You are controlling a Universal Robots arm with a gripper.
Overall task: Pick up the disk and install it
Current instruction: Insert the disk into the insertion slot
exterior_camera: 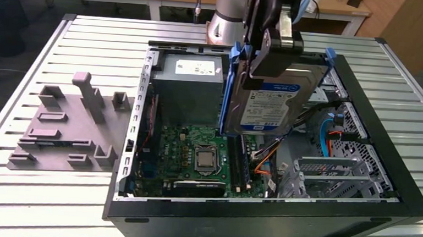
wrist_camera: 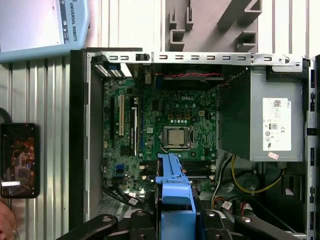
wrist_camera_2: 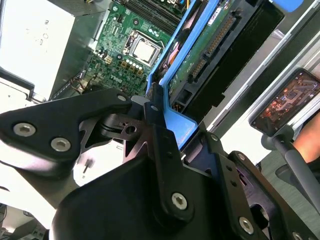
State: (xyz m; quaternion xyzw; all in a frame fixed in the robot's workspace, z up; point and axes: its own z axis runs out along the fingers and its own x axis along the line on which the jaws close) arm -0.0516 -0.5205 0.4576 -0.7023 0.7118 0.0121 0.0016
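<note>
Gripper [wrist_camera_2: 156, 111] is clenched on the disk [exterior_camera: 272, 108] by its blue frame. It is held upright over the open computer case [exterior_camera: 264, 216], above the motherboard [exterior_camera: 194, 150]. Pick-up is done; installation is not yet done.

Black hand [wrist_camera_2: 170, 122] clamped on the disk [wrist_camera_2: 202, 47] by its blue frame, green motherboard [wrist_camera_2: 120, 25] beyond, phone [wrist_camera_2: 287, 100] nearby

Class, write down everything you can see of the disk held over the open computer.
The disk is a flat, silver-grey, metal-looking rectangle with a blue-and-white label, edged by a blue plastic frame. In the second wrist view its other face is a green circuit board. It stands on edge over the open computer case, above the motherboard, held at its upper end by the gripper, jaws shut on it.
</note>
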